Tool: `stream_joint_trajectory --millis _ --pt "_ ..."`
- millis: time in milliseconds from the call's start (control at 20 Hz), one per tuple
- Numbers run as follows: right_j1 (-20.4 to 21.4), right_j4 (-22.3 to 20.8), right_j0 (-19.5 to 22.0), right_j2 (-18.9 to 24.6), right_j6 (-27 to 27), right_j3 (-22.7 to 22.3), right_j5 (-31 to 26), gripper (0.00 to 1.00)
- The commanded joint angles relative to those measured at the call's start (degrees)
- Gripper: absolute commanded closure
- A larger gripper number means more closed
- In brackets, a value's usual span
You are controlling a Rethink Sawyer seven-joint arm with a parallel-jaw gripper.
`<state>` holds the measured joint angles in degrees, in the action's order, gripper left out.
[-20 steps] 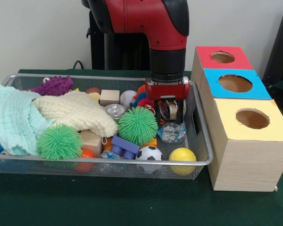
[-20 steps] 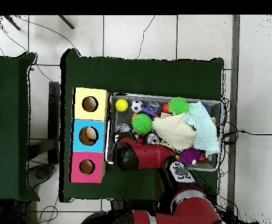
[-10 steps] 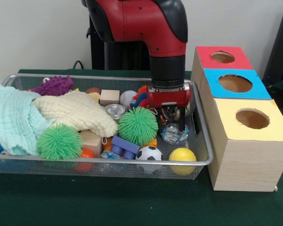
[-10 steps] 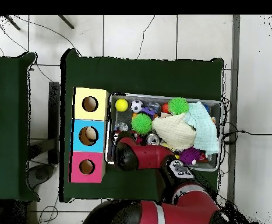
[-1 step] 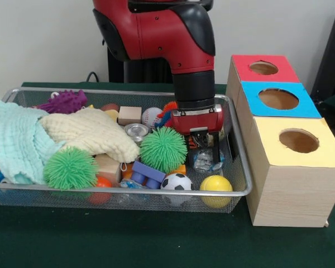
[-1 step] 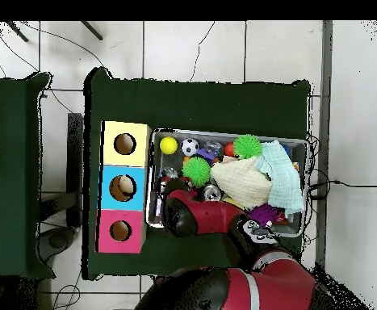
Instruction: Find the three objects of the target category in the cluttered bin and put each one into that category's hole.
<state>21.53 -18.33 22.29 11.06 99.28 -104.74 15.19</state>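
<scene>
My gripper (image 5: 204, 149) reaches down into the right end of the wire bin (image 5: 123, 192). It is open, with its black fingers (image 5: 216, 146) standing at the back of a clear, glittery crinkled object (image 5: 203, 162) on the bin floor. A green spiky ball (image 5: 163, 148) lies just left of it, and a yellow ball (image 5: 215, 185) and a small soccer ball (image 5: 176, 182) lie in front. Right of the bin is the wooden box with a red hole (image 5: 263, 67), a blue hole (image 5: 278, 99) and a yellow hole (image 5: 298, 140). In the overhead view the arm (image 6: 183, 214) hides the gripper.
Also in the bin are a cream cloth (image 5: 92, 131), a mint cloth (image 5: 14, 142), a second green spiky ball (image 5: 70, 167), a purple spiky toy (image 5: 64, 101), a baseball (image 5: 151, 116), a wooden block (image 5: 129, 115), a metal tin (image 5: 136, 132) and a blue brick (image 5: 147, 173).
The gripper has come down lower into the bin, close up behind the clear object. The arm's upper part has swung slightly left.
</scene>
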Motion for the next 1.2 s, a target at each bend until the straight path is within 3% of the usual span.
stream_joint_trajectory --millis 50,400,700,900,1200 --pt "-6.3 -1.9 0.7 6.7 8.7 3.8 0.6 0.0" --pt "-6.0 0.1 -2.0 3.1 7.3 4.5 -2.3 0.0" --pt "-2.6 5.2 -12.9 -11.7 3.8 7.2 -11.1 0.0" --pt "0.2 5.3 -13.1 -12.4 3.4 6.0 -14.9 0.0" --pt "-0.1 4.3 -13.2 -12.7 4.6 6.2 -14.7 0.0"
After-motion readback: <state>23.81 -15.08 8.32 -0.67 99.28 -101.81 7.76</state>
